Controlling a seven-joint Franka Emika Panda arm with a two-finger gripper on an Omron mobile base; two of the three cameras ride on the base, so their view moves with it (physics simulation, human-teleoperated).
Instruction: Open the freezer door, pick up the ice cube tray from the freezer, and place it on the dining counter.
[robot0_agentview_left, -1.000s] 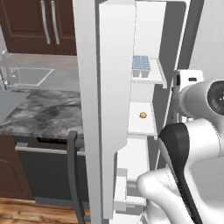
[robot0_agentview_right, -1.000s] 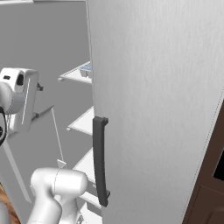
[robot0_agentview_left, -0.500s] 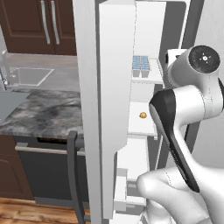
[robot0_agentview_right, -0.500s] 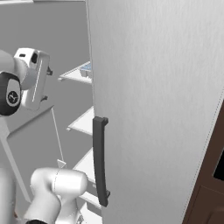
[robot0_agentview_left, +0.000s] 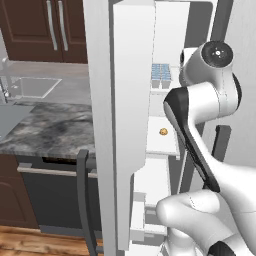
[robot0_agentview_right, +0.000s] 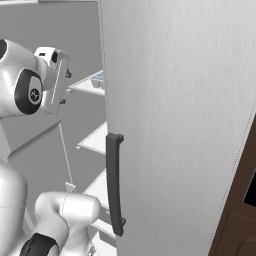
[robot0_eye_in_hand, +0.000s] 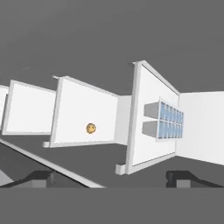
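Facing the white-lined freezer (robot0_eye_in_hand: 94, 109), our tool (robot0_eye_in_hand: 113, 177), jaws wide and empty, should level squarely with the blue-cubed white ice tray (robot0_eye_in_hand: 164, 123) at its shelf's edge.

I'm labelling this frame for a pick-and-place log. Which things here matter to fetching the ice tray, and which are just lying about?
Part of the job:
- freezer door, swung open
- ice cube tray on an upper freezer shelf
- tool, open, apart from the tray

Just there:
- small round brown item on the next shelf
- marble counter
- other fridge door, shut
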